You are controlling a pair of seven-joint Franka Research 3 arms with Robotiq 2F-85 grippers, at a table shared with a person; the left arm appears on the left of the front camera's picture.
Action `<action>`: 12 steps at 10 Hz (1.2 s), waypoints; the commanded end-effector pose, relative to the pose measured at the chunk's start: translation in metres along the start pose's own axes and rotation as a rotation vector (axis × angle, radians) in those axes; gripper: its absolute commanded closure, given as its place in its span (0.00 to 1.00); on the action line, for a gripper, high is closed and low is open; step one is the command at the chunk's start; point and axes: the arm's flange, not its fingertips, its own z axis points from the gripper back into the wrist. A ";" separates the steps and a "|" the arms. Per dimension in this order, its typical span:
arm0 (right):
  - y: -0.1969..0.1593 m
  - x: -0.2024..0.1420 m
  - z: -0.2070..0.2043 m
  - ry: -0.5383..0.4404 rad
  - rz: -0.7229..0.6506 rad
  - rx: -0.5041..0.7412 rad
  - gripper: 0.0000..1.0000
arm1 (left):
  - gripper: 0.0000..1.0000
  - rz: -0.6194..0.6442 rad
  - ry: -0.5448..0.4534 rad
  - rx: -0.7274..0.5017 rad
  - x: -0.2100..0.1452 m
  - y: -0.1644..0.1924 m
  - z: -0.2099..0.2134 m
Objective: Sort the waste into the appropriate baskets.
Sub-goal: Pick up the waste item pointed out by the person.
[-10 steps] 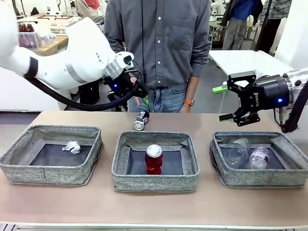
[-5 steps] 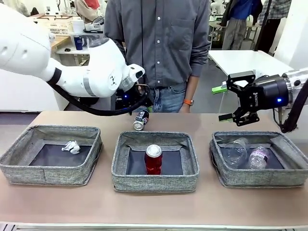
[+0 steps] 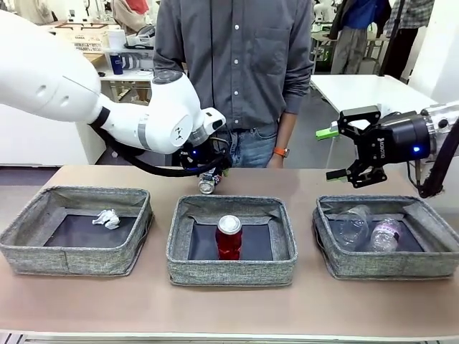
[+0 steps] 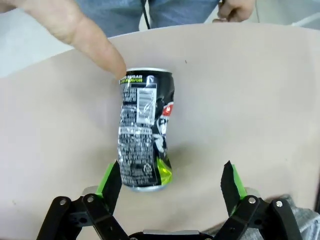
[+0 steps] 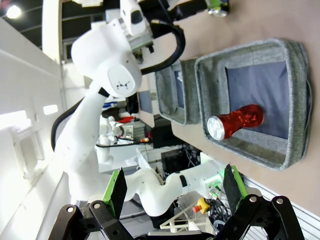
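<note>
Front view: three shallow grey woven-fabric baskets with soft rims and dark flat bottoms line the near half of the tan tabletop (image 3: 86, 301). Left basket (image 3: 29, 247) holds a crumpled white paper wad (image 3: 107, 218); middle basket (image 3: 231, 271) holds an upright, glossy red soda can (image 3: 229, 237); right basket (image 3: 387, 266) holds a clear plastic cup (image 3: 351, 226) beside a clear plastic bottle (image 3: 385, 235). Above that basket's far rim hangs the right pincer (image 3: 336, 153), released, its green-padded fingers spread. Beyond the middle basket, the left pincer (image 3: 212, 172) sits low over a crushed dark blue-black can (image 3: 208, 185) lying on the tabletop. Left wrist view shows this pincer (image 4: 172, 181) released, one finger just beside the dented can (image 4: 144, 131), the other well clear. At the far edge, a person's fingertip (image 4: 112, 62) touches the can's far end.
</note>
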 end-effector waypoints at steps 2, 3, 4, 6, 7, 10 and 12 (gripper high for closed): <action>0.003 0.000 0.002 0.008 -0.016 -0.010 0.00 | 0.00 0.023 -0.032 0.105 0.018 0.008 -0.019; 0.003 0.000 0.002 0.008 -0.016 -0.010 0.00 | 0.00 0.041 -0.047 0.125 0.020 0.011 -0.022; 0.003 0.000 0.002 0.008 -0.016 -0.010 0.00 | 0.00 0.048 -0.045 0.121 0.022 0.012 -0.025; 0.003 0.000 0.002 0.008 -0.016 -0.010 0.00 | 0.00 0.049 -0.010 0.115 0.024 0.014 -0.036; 0.003 0.000 0.002 0.008 -0.016 -0.010 0.00 | 0.00 0.046 0.001 0.104 0.025 0.015 -0.038; 0.003 0.000 0.002 0.008 -0.016 -0.010 0.00 | 0.00 0.067 0.038 0.131 0.024 0.018 -0.045; 0.003 0.000 0.002 0.008 -0.016 -0.010 0.00 | 0.58 0.050 0.037 0.153 0.023 0.018 -0.047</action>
